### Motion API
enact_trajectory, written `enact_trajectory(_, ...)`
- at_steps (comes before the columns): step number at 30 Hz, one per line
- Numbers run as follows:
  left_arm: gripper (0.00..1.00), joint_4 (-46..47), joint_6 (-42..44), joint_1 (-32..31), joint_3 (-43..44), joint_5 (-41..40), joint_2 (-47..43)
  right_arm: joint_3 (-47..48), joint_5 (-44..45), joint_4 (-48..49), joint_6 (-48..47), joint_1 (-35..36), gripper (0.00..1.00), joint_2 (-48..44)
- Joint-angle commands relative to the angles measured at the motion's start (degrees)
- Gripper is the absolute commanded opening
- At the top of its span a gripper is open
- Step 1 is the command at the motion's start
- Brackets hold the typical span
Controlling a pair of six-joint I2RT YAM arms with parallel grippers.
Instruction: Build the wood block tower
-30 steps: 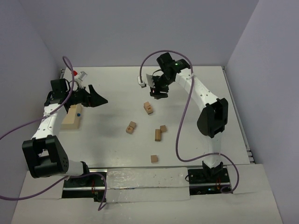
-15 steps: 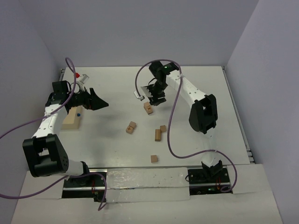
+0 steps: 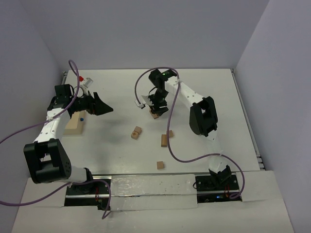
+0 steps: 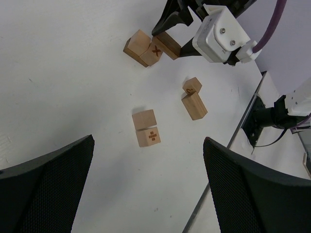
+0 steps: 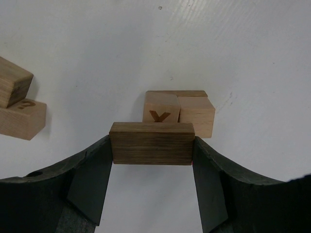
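Right wrist: right end effector (image 5: 151,145) grips grainy oblong block (image 5: 151,141); left end effector (image 4: 148,141) splayed.

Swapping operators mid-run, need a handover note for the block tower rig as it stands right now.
Left gripper: jaws open, empty, hovering near the tray.
Right gripper: jaws shut on a long block, at the X-marked pair; contact unclear.
Loose: block pair, second pair, single block nearer the bases.
Done: nothing stacked yet.
Left: place the long block, stack the rest.
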Motion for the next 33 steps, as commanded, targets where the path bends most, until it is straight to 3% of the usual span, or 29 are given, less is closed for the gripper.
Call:
enact_trajectory(1,0.99,-0.4,2.3,0.4,0.8,2.8,0.6,4.2,0.1,-0.6,1.2,0.3,0.25,0.7)
enact_trajectory(33,0.99,-0.6,2.9,0.5,0.6,3.3,1.4,6.4,2.4,3.6,4.7,1.2,0.39,3.6)
